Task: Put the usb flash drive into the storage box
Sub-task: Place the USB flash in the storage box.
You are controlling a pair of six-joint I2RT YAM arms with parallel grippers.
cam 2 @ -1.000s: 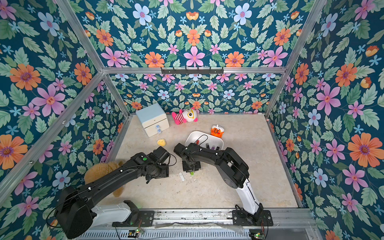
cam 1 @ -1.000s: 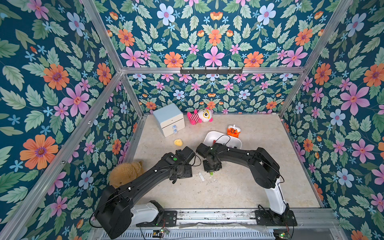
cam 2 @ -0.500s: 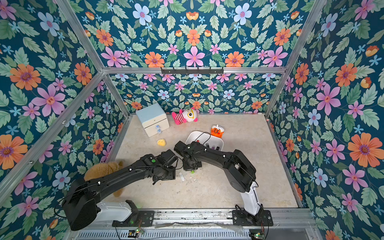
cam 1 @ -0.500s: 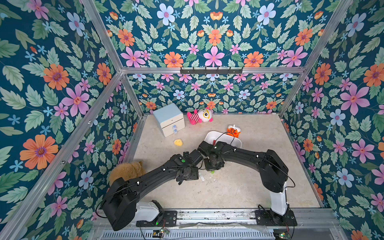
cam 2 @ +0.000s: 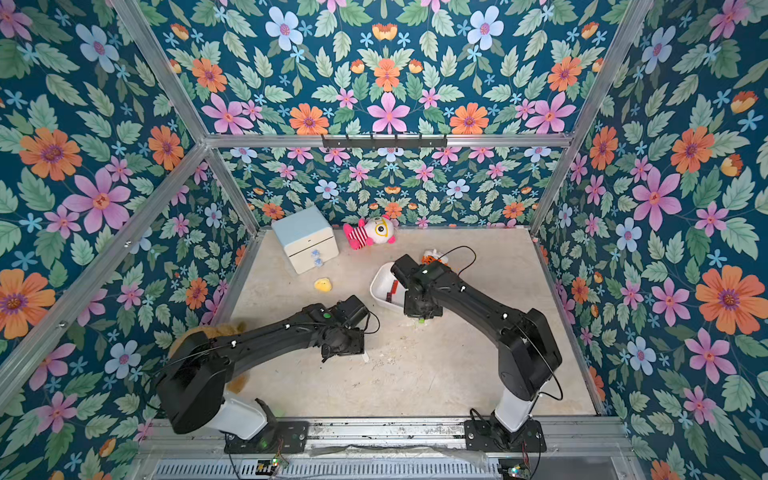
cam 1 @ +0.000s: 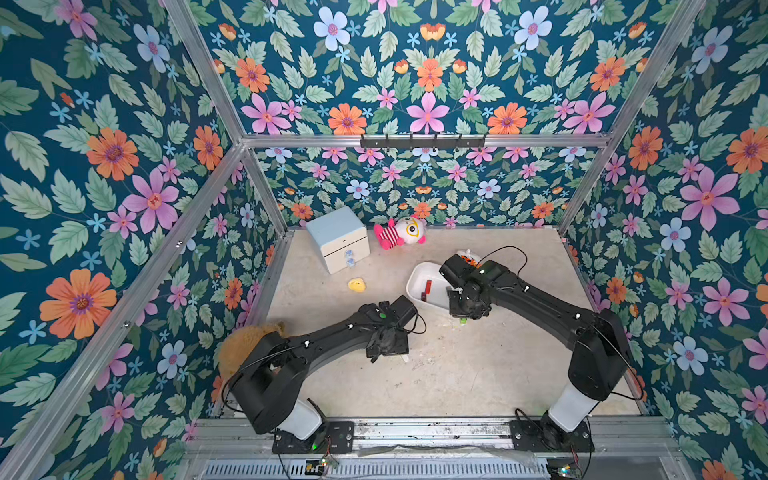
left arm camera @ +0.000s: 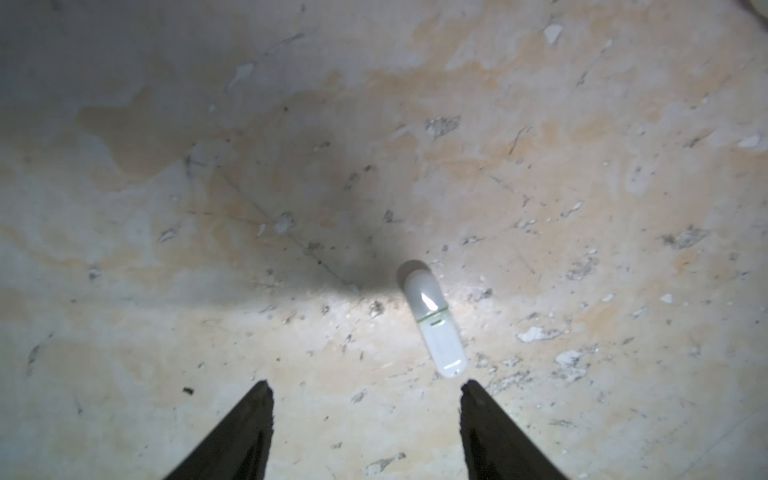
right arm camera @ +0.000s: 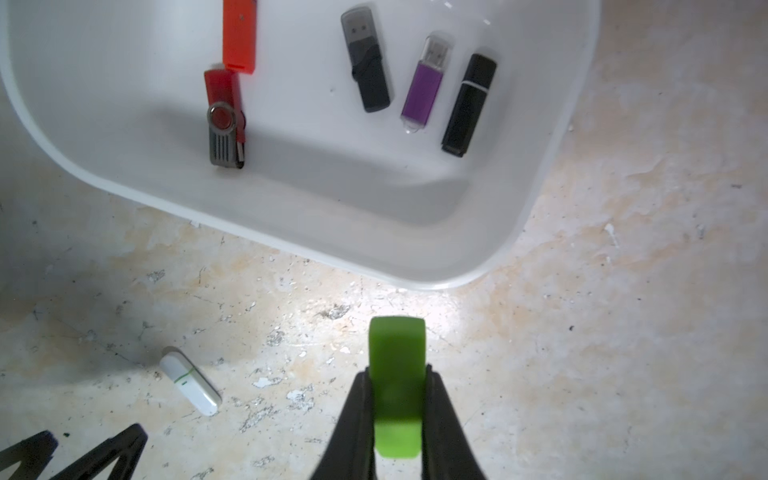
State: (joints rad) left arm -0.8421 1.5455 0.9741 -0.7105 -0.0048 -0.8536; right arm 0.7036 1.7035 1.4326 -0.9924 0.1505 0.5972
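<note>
Checking the right wrist view first: the right gripper [right arm camera: 397, 370] was pinched narrow on a lime green flash drive [right arm camera: 397, 349], one finger on each long side, with the front part of the drive sticking out past the fingertips. It sat over bare tabletop [right arm camera: 623, 291], just short of the storage box [right arm camera: 374, 237]. The drive's free end was aimed at the box's near wall by a rounded corner, so the green one wasn't in the box yet.

Ahead of that gripper, inside the box, five more lay flat. There was an orange drive [right arm camera: 239, 35] end to end with a red swivel drive [right arm camera: 224, 118] that had a grey metal clip. Off to the side of those, a dark grey drive [right arm camera: 368, 62], a purple drive [right arm camera: 424, 85] with a clear cap and a black drive [right arm camera: 469, 104] lay side by side, not touching. Any print on them was too small to read, and the green one's face was just a blur.

The left gripper [left arm camera: 365, 386] had its jaws spread wide with nothing between them. A white flash drive [left arm camera: 434, 320] with a thin green band lay flat on the table just ahead of its fingertips. It was skewed to the gripper's line, with its near end almost at one tip.
</note>
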